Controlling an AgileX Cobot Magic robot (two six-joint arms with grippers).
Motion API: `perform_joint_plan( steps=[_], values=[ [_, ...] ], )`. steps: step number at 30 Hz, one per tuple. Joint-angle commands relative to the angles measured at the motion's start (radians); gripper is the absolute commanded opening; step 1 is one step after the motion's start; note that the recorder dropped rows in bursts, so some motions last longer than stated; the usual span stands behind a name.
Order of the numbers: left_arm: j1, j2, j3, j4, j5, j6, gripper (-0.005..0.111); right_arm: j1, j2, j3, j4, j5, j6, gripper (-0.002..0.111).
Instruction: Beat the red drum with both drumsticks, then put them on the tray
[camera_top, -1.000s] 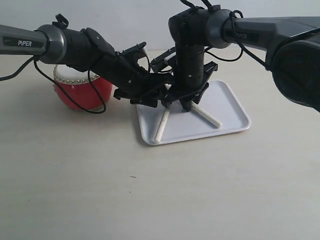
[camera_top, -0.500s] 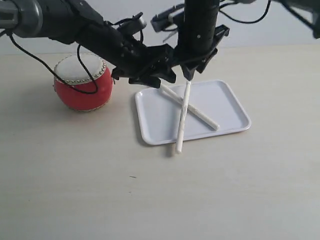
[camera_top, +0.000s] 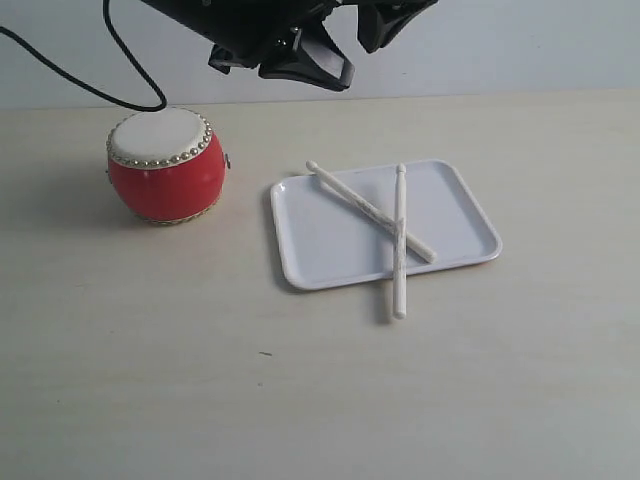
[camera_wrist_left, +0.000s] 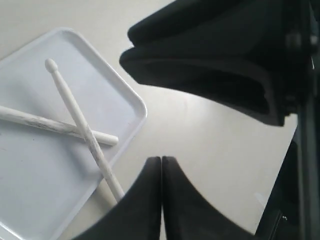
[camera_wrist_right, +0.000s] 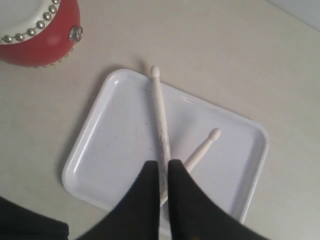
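The two drumsticks are lying crossed on the tray (camera_top: 320, 240): one drumstick (camera_top: 370, 210) is resting slantwise with its small tip at the tray corner nearest the drum, while the other drumstick (camera_top: 399, 285) is lying over it and reaching past the tray's rim onto the surface (camera_top: 300, 400). The red drum (camera_top: 165, 165) is standing upright on the surface off to one side of the tray, apart from it. Above the tray, the left arm's fingers (camera_wrist_left: 147, 200) are pressing together on nothing, and the right arm's fingers (camera_wrist_right: 145, 200) are hanging empty, slightly apart with a narrow gap between them.
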Motion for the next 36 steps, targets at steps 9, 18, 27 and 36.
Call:
perform_joint_plan(
  steps=[9, 18, 27, 36],
  values=[
    [-0.003, -0.011, -0.003, 0.042, -0.002, 0.031, 0.0, 0.002, 0.032, -0.005, -0.027, -0.014, -0.005, 0.0],
    [-0.003, -0.011, 0.039, 0.086, -0.016, 0.031, 0.0, 0.002, 0.082, 0.025, 0.0, -0.014, -0.011, 0.0],
    [-0.01, -0.051, 0.161, 0.167, -0.239, 0.033, 0.0, 0.002, 0.102, 0.045, 0.008, -0.014, -0.054, 0.0],
    [-0.111, -0.277, 0.294, 0.28, -0.472, 0.036, 0.0, 0.002, 0.037, 0.045, 0.38, -0.072, -0.208, 0.0]
  ],
)
